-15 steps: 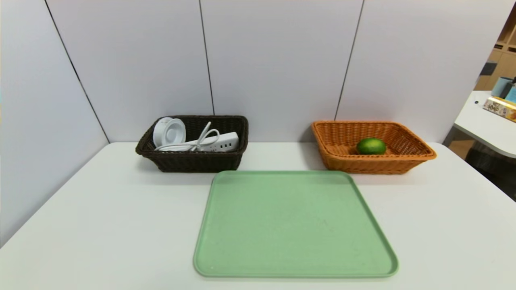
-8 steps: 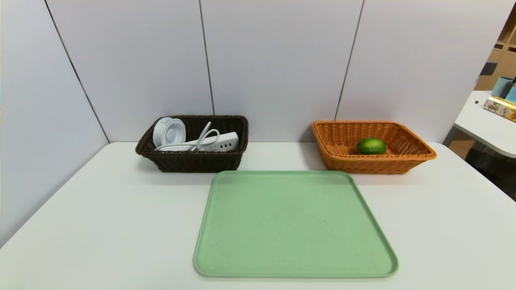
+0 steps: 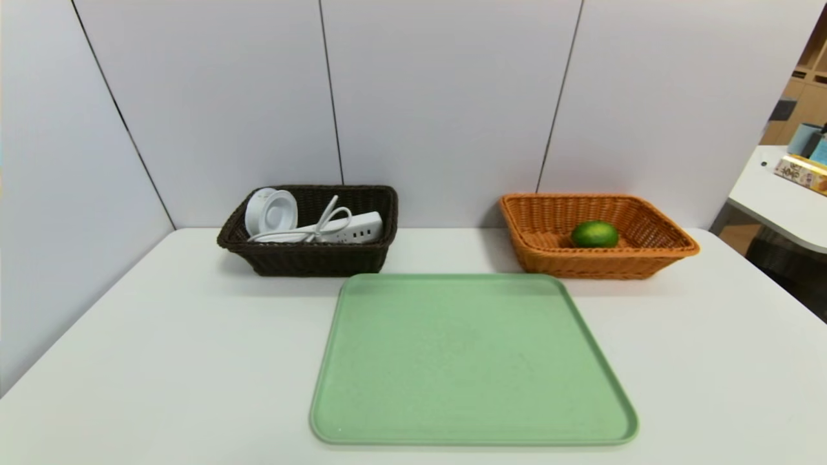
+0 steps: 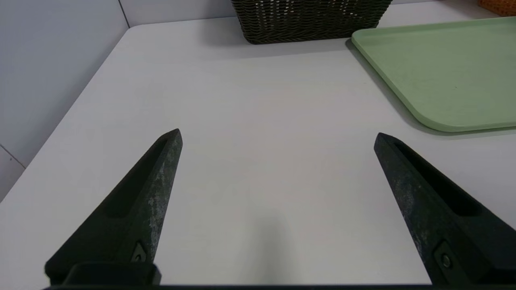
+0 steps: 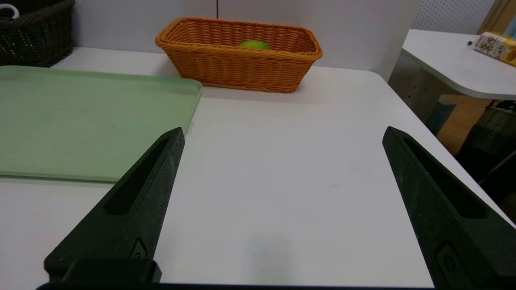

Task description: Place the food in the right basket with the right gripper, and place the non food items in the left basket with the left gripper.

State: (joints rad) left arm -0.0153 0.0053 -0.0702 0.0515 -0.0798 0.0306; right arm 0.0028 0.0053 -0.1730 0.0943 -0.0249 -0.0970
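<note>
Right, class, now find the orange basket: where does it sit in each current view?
Head view: orange basket, right of centre, beyond the tray's far edge.
Left wrist view: only a sliver, in the upper right corner.
Right wrist view: whole, near the top, slightly left of centre.
Shared landmark: green tray.

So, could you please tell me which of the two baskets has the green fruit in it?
The orange wicker basket, on the robot's right; the dark one holds white items instead.

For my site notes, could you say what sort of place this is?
Probably a robot test booth: white panels around a table, with two sorting baskets and a tray.
</note>
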